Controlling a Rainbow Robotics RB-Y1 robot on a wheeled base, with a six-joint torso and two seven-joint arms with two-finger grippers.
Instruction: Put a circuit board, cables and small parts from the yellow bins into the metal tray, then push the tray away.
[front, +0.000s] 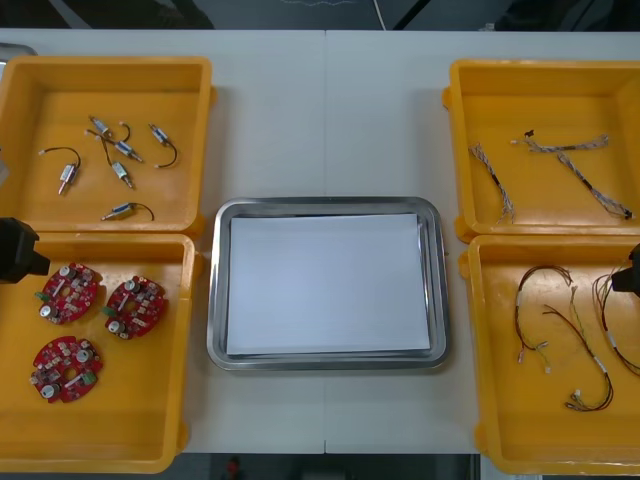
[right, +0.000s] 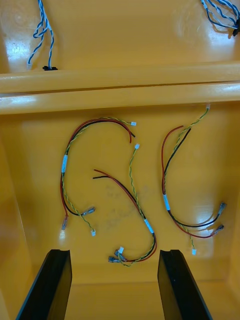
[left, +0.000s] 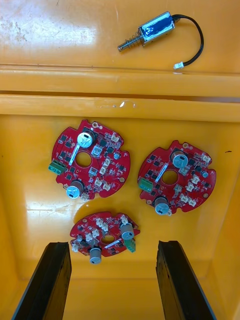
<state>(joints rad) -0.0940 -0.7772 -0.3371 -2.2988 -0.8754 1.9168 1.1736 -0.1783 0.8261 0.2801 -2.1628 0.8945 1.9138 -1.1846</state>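
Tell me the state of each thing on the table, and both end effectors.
Tray: white inside, empty.
Circuit boards: three, flat, near left bin.
Small metal parts: loose, far left bin.
Red and yellow cables: loose, near right bin.
Blue and white cables: loose, far right bin.
Left end effector: open above the circuit boards.
Right end effector: open above red and yellow cables.

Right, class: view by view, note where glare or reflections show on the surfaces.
Front view: the metal tray's rim mirrors light, its white inside is evenly lit. Left wrist view: beyond the open left pincer, white glare streaks the circuit-board bin's floor. Right wrist view: beyond the open right pincer, glare patches the far cable bin.
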